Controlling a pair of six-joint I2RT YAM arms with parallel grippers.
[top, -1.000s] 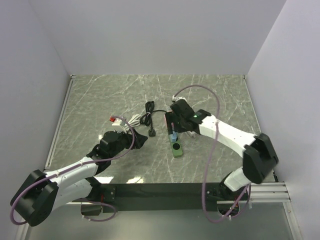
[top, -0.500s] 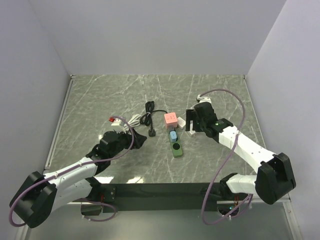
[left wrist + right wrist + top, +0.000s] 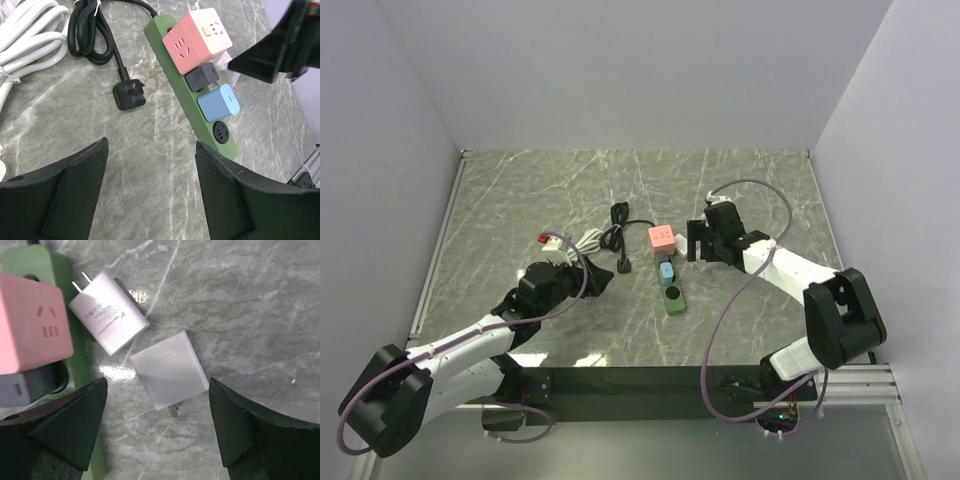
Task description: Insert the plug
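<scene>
A white charger (image 3: pixel 109 312) and a square white adapter (image 3: pixel 169 369) lie loose on the bench (image 3: pixel 760 190), just beside the green power strip (image 3: pixel 227 146), whose end socket (image 3: pixel 220 132) is free. The right gripper (image 3: pixel 156 385) hovers above them, jaws apart and empty. The left gripper (image 3: pixel 150 145), jaws also apart, hangs near the black plug (image 3: pixel 129 95). Grasping and insertion both appear not yet done.

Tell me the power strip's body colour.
Green; the power strip shows best in the left wrist view.
</scene>
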